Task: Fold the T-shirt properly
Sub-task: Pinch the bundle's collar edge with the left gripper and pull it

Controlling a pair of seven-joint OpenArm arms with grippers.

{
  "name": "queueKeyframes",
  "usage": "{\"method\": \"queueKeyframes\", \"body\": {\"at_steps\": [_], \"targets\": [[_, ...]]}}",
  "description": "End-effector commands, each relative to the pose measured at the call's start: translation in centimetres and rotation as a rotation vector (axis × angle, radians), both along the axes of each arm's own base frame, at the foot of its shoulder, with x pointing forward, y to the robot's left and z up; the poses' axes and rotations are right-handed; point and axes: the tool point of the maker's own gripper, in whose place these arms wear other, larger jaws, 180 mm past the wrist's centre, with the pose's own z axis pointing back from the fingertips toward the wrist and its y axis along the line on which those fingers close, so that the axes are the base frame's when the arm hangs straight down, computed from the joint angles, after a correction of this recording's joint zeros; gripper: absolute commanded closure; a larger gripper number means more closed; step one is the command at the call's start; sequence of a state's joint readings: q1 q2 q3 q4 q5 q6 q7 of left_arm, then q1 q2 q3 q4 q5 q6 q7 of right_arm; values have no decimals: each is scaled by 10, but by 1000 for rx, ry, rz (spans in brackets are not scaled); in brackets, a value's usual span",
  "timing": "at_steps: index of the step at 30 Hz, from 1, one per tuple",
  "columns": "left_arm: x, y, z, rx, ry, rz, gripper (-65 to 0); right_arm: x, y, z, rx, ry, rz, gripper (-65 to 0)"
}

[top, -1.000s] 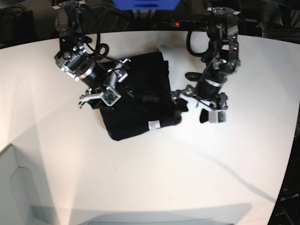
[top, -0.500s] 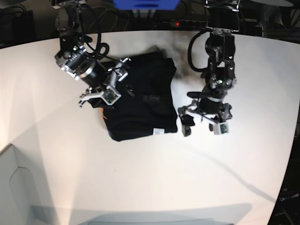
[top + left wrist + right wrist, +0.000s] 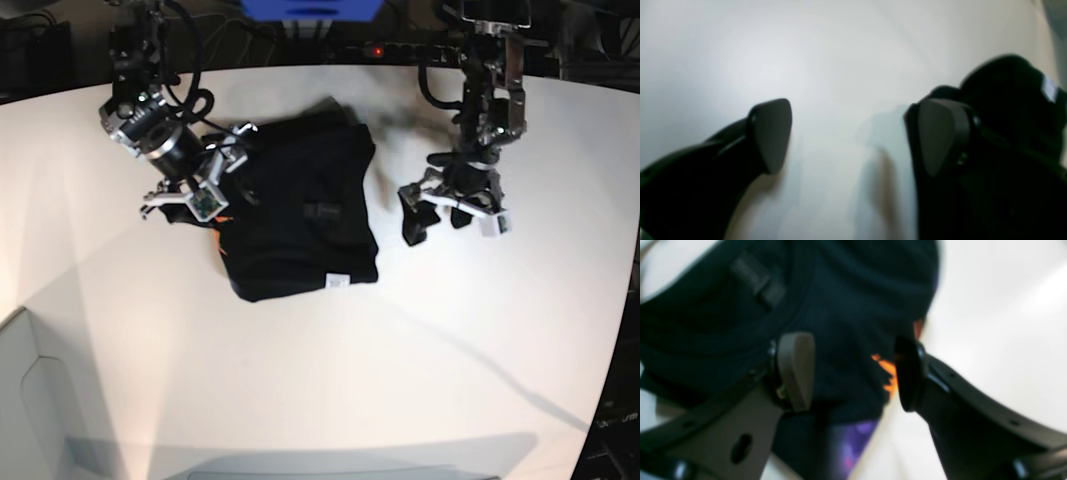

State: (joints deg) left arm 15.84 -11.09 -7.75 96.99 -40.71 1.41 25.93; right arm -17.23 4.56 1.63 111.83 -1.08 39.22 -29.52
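Note:
The black T-shirt (image 3: 300, 215) lies folded into a compact bundle on the white table (image 3: 330, 380), with a small white tag (image 3: 336, 282) at its front edge. My right gripper (image 3: 212, 185) hovers at the bundle's left edge. In the right wrist view this gripper (image 3: 853, 373) is open, its fingers (image 3: 796, 370) straddling dark fabric (image 3: 846, 306) and an orange label (image 3: 888, 373). My left gripper (image 3: 440, 215) hangs open to the right of the shirt, apart from it. In the left wrist view it (image 3: 857, 136) holds nothing over bare table, the shirt (image 3: 1007, 100) behind its right finger.
Cables and a power strip (image 3: 380, 48) run along the table's far edge. A pale bin or box corner (image 3: 30, 400) sits at the front left. The table's curved right edge (image 3: 625, 300) drops off into dark floor.
My left gripper has pulled away from the shirt's right edge and moved right and back. The right gripper has shifted slightly left and back. The shirt's right side has settled flat.

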Motion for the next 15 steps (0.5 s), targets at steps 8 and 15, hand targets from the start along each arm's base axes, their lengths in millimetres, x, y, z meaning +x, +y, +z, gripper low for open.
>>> {"method": "queueKeyframes", "body": {"at_steps": [8,15], "targets": [[-64,-45,23,-57,0,-129,-579,8,-10,15,17,-55,-24,-383],[-84,-111,18,-107,34,-349,-577,9,-11,15,17,-53,-25,-383]]}}
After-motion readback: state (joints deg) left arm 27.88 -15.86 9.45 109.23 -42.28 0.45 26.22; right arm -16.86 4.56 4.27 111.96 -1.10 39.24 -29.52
